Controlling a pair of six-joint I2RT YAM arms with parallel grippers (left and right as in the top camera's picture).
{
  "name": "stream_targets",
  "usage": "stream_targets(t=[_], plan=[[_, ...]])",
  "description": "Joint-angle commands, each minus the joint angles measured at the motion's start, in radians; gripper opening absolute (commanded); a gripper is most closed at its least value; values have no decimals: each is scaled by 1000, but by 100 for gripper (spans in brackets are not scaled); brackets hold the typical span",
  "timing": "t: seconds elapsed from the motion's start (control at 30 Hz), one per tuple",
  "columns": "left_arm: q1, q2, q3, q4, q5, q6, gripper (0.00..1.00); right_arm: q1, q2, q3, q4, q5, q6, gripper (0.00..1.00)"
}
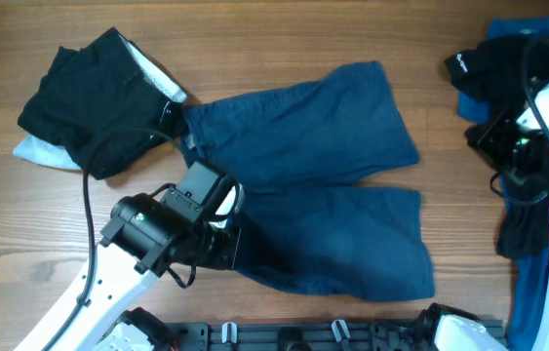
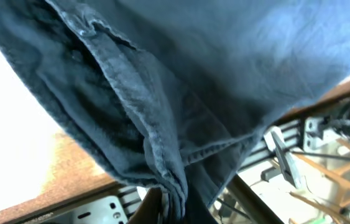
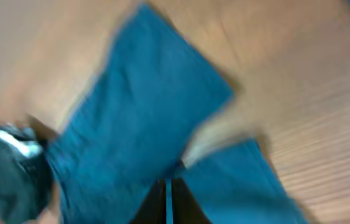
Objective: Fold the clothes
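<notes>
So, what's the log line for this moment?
left gripper: shut on shorts | right gripper: shut, clear of shorts | shorts: spread open, unfolded

My left arm (image 1: 89, 292) comes up from the lower left of the overhead frame toward the centre, wrist angled down. The left gripper (image 2: 173, 210) is clamped on a fold of the dark blue shorts (image 1: 313, 146). My right arm (image 1: 547, 117) sits at the right edge, pointing left. The right gripper (image 3: 168, 202) has its fingers together, and its view is blurred.
</notes>
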Motion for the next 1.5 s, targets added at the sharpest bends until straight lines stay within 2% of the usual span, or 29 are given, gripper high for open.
stream_targets(t=[0.0, 0.03, 0.07, 0.17, 0.23, 0.3, 0.43, 0.63, 0.73, 0.83, 0.97, 1.07, 1.1, 1.13, 1.2, 1.27, 1.33, 1.43, 1.47], plan=[[-7, -8, 11, 25, -138, -61, 4, -3, 109, -132, -65, -11, -109, 13], [-5, -8, 11, 37, -248, -126, 4, -2, 150, -208, -44, -47, -143, 15], [2, -8, 11, 49, -281, -132, 4, -2, 174, -254, -9, -94, -167, 18], [29, -8, 11, 85, -285, -128, 4, 24, 228, -362, 100, -254, -241, 18], [39, -8, 11, 87, -285, -125, 4, 66, 256, -428, 156, -253, -237, 13], [39, -8, 11, 90, -285, -125, 6, 129, 294, -509, 240, -245, -164, 4], [39, -8, 11, 93, -285, -125, 6, 224, 375, -624, 428, -230, -8, 4], [39, 8, 11, 223, -307, -97, 10, 240, 534, -631, 632, -184, 128, 4], [39, 58, 11, 299, -343, -88, 10, 240, 635, -613, 801, -190, 229, 4], [51, 134, 11, 384, -366, -22, 9, 240, 712, -564, 989, -250, 282, 4], [154, 276, 11, 544, -367, 38, 4, 240, 739, -432, 1241, -302, 322, 4], [245, 323, 11, 640, -325, 38, 4, 233, 738, -307, 1244, -360, 222, 4], [270, 324, 11, 655, -288, 38, 4, 222, 729, -268, 1228, -423, 171, 8], [291, 323, 11, 663, -249, 38, 4, 203, 712, -238, 1190, -476, 141, 21], [312, 322, 11, 659, -205, 38, 4, 157, 664, -206, 1082, -492, 103, 22], [314, 322, 11, 644, -189, 43, 4, 105, 586, -202, 926, -492, 31, 24], [307, 322, 11, 634, -171, 64, 4, 67, 511, -202, 688, -486, -70, 26], [304, 322, 11, 618, -171, 63, 4, 67, 459, -203, 328, -361, -173, 28], [304, 322, 11, 615, -171, 64, 4, 71, 458, -203, 259, -321, -187, 28]])
